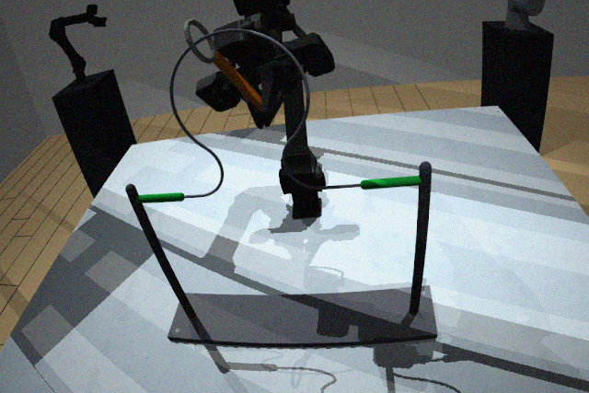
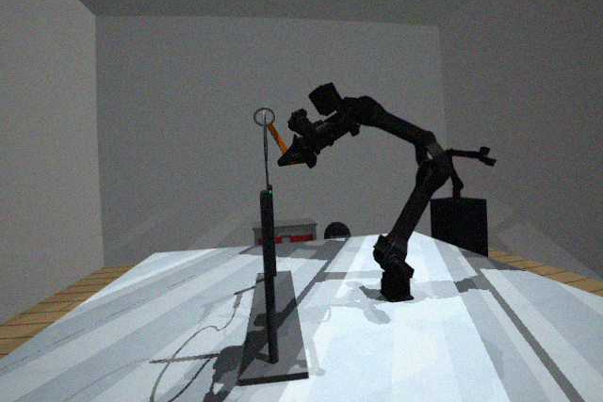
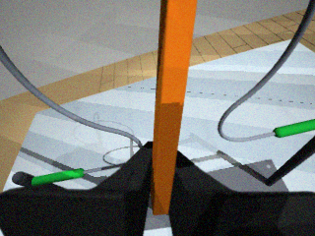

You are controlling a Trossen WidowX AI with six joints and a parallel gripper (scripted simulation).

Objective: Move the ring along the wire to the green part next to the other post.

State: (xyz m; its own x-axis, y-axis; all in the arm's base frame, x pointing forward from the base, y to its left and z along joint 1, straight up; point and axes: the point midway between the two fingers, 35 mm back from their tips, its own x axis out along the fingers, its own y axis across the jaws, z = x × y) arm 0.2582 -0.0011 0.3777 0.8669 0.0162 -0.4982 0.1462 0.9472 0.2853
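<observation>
The grey ring (image 1: 187, 32) (image 2: 254, 117) sits high on the upper left of the wire's big loop, and the thin grey wire (image 1: 172, 79) (image 3: 49, 103) runs through it. Its orange handle (image 1: 237, 82) (image 2: 277, 137) (image 3: 172, 98) slants down from the ring into my gripper (image 1: 258, 104) (image 2: 292, 155) (image 3: 159, 197), which is shut on the handle's lower end. The left green part (image 1: 160, 197) (image 3: 56, 177) and the right green part (image 1: 389, 182) (image 3: 295, 129) lie far below, by the left post (image 1: 152, 241) and the right post (image 1: 419, 236). I cannot tell whether the ring touches the wire.
The posts stand on a dark base plate (image 1: 304, 317) (image 2: 287, 329) on the table. My arm's base (image 1: 302, 184) stands behind the wire. Black pedestals with other arms stand at the back left (image 1: 92, 117) and back right (image 1: 515, 75). A grey and red box (image 2: 285, 232) sits beyond the table.
</observation>
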